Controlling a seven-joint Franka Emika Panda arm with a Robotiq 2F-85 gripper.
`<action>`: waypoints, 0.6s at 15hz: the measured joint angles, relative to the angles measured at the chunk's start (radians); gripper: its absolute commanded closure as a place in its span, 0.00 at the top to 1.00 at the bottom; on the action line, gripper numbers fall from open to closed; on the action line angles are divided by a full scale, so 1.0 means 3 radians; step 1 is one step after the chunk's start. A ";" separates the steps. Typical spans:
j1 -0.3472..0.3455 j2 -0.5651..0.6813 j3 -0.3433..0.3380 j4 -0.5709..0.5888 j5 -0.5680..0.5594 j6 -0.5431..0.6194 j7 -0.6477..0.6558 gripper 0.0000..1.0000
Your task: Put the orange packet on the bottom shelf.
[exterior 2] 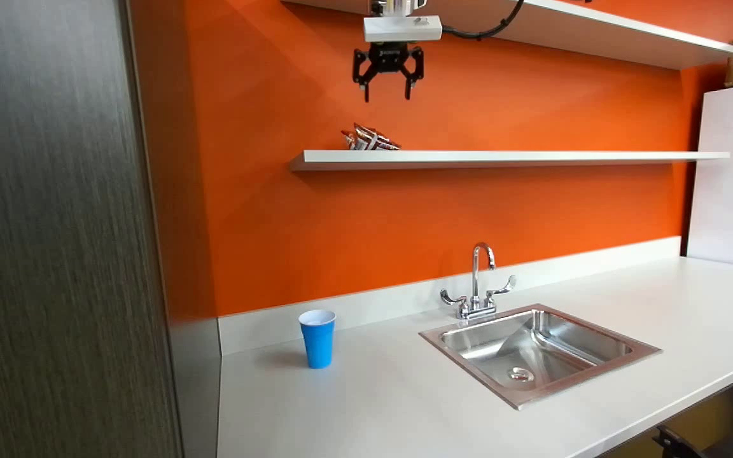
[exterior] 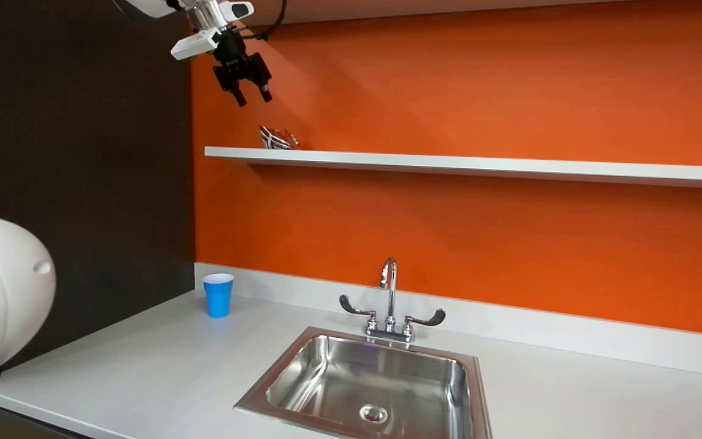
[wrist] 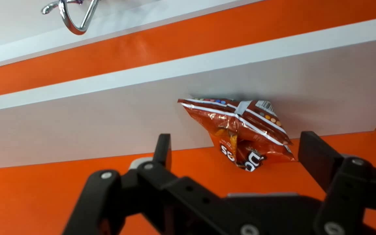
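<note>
The orange packet (exterior: 276, 140) is a crinkled orange-brown snack bag with white stripes. It rests on the bottom shelf (exterior: 448, 163), a long pale board, near its end by the dark wall. Both also show in an exterior view, the packet (exterior 2: 370, 138) on the shelf (exterior 2: 500, 160). My gripper (exterior: 255, 101) is open and empty, above the packet and apart from it; it also hangs there in an exterior view (exterior 2: 387, 99). In the wrist view, the packet (wrist: 230, 114) lies on the shelf (wrist: 109, 120), against the orange wall, and appears between the open fingers (wrist: 236, 136).
An upper shelf (exterior 2: 595, 41) runs above, close to the arm. A dark panel (exterior: 83, 183) stands beside the shelf's end. Below are a blue cup (exterior: 218, 299), a faucet (exterior: 390, 305) and a steel sink (exterior: 485, 414) on the countertop (exterior: 144, 366).
</note>
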 measured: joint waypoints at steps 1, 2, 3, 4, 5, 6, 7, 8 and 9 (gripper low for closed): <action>0.0000 -0.0081 0.0000 -0.0077 0.0050 -0.0075 -0.0040 1.00; 0.0000 -0.0155 0.0000 -0.0145 0.0092 -0.0190 -0.0087 1.00; 0.0000 -0.0218 0.0000 -0.0200 0.0110 -0.0343 -0.0129 1.00; -0.0002 -0.0273 0.0000 -0.0251 0.0118 -0.0509 -0.0168 1.00; -0.0006 -0.0322 0.0000 -0.0302 0.0124 -0.0677 -0.0216 1.00; -0.0015 -0.0362 0.0000 -0.0355 0.0143 -0.0842 -0.0274 1.00; -0.0028 -0.0398 0.0000 -0.0414 0.0183 -0.0986 -0.0348 1.00; -0.0044 -0.0432 -0.0002 -0.0483 0.0233 -0.1088 -0.0424 1.00; -0.0059 -0.0467 -0.0008 -0.0566 0.0291 -0.1153 -0.0508 1.00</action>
